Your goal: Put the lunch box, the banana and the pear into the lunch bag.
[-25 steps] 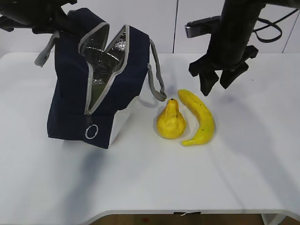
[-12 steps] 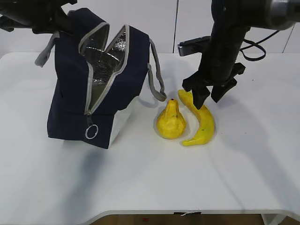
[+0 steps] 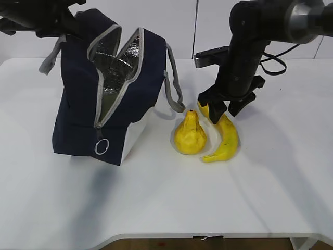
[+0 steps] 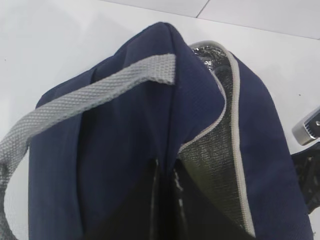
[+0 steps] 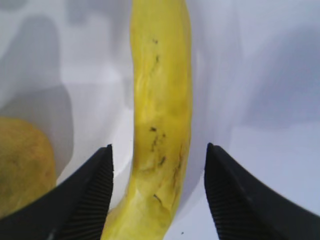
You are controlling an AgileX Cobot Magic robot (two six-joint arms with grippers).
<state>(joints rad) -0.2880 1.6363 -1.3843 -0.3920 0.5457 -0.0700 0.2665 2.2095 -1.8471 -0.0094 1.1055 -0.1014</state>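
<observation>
Navy-blue fabric with a silver foil lining, the lunch bag (image 3: 106,88) stands on the left half of the white table (image 3: 156,203) in the exterior view, nearer the far edge than the near one, its grey zipper open down the front and the ring pull (image 3: 101,146) hanging low on the navy front. The left gripper (image 3: 70,26) is at the bag's top far corner, beside a grey handle (image 3: 49,60); from here its fingers are too dark to read. Right of the bag, toward the middle of the table, the pear (image 3: 190,134) sits upright, with the banana (image 3: 222,136) just beside it on the right. The right gripper (image 3: 225,108) has its fingers spread on either side of the banana's far end. The lunch box is not visible in any view. In the left wrist view the left gripper's dark fingers (image 4: 145,205) are pressed together on a fold of the bag's blue fabric at its top edge, the grey handle looping off to the left and the foil lining showing on the right. In the right wrist view the two black ribbed fingers (image 5: 90,195) stand apart with the banana between them, a gap of white table on each side, so nothing is gripped; the pear's yellow edge shows at the lower left.
</observation>
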